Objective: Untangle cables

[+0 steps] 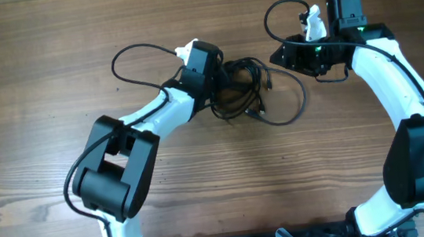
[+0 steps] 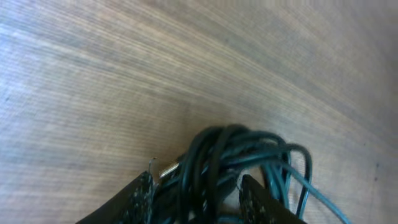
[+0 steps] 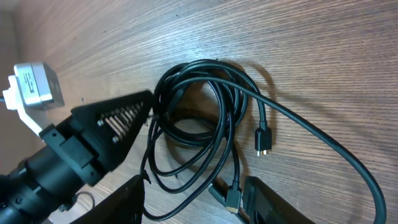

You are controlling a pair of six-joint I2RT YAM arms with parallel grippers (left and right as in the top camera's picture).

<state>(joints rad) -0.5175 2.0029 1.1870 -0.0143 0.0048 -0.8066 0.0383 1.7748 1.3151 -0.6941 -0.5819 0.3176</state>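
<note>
While cables [image 2: 214, 152] lie bunched, left fingers [image 2: 140, 199] parted astride them; right fingers [image 3: 267, 202] parted, open table [image 1: 35, 90] around.

Wooden table [image 1: 22, 44], brown, visible grain.

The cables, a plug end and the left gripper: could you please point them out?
cables [image 3: 198, 63], right wrist view, top of the coil.
plug end [image 3: 263, 140], right wrist view, the connector.
left gripper [image 2: 198, 196], left wrist view, between its jaws.
</note>
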